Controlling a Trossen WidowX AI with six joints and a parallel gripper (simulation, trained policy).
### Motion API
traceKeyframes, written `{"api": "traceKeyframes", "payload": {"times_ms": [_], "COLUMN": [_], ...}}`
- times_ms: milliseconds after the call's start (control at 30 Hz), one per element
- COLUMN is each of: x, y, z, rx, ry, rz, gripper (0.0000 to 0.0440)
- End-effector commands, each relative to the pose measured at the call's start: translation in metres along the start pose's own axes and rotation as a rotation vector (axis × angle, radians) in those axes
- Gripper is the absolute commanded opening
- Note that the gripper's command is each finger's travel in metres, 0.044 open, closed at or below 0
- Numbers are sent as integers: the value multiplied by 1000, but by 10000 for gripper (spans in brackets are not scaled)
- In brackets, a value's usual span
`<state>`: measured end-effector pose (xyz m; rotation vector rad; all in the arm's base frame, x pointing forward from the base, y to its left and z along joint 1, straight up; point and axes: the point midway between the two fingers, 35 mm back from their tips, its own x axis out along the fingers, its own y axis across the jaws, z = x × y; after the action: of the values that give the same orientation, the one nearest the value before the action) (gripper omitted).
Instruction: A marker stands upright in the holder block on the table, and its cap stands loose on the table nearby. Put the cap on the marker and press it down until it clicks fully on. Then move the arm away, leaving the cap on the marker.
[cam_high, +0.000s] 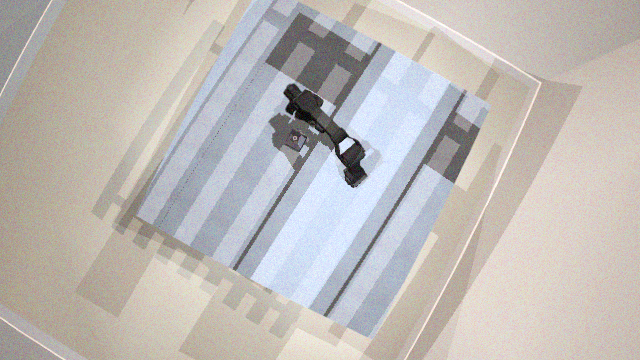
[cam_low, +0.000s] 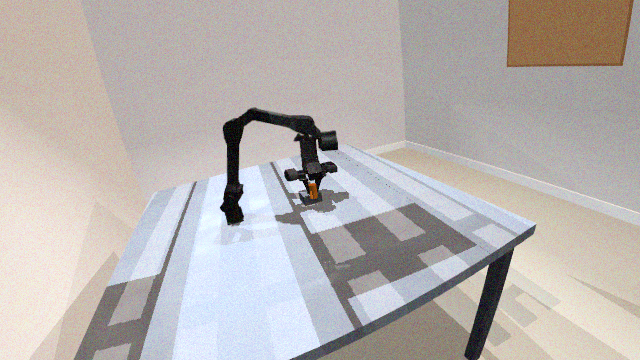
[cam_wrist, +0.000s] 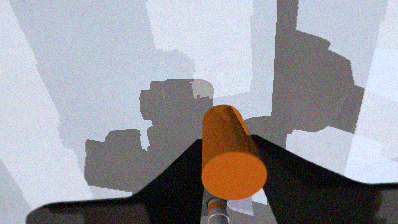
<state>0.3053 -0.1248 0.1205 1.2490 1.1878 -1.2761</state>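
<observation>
Blk arm (cam_high: 327, 122) (cam_low: 277, 118), angular segs, blk tapered fingers.

Low down, the upright marker (cam_high: 295, 138) (cam_wrist: 218, 212) and its holder block (cam_high: 299, 146) (cam_low: 311, 201) stand near my claw (cam_low: 312, 188) (cam_wrist: 227, 140), obstacles to a sideways pass; straight above the marker I have open air, my arm (cam_high: 327, 125) (cam_low: 270, 117) bending past one side.

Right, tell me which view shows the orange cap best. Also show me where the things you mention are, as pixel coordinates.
The wrist view: the orange cap (cam_low: 313, 191) (cam_wrist: 227, 145) is large there, its round end and side both visible between the gripper's (cam_low: 313, 187) (cam_wrist: 231, 150) fingers. The exterior view shows it only as a small orange shape at the fingertips; in the top view I cannot make it out.
</observation>
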Motion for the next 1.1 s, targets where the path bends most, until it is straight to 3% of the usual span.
{"api": "traceKeyframes", "payload": {"times_ms": [0,700,1067], "x": [-14,-51,-50], "y": [7,21,12], "z": [-12,-94,-107], "rx": [-10,-71,-83], "ry": [-1,20,23], "rz": [29,36,-10], "gripper": [92,56,34]}}
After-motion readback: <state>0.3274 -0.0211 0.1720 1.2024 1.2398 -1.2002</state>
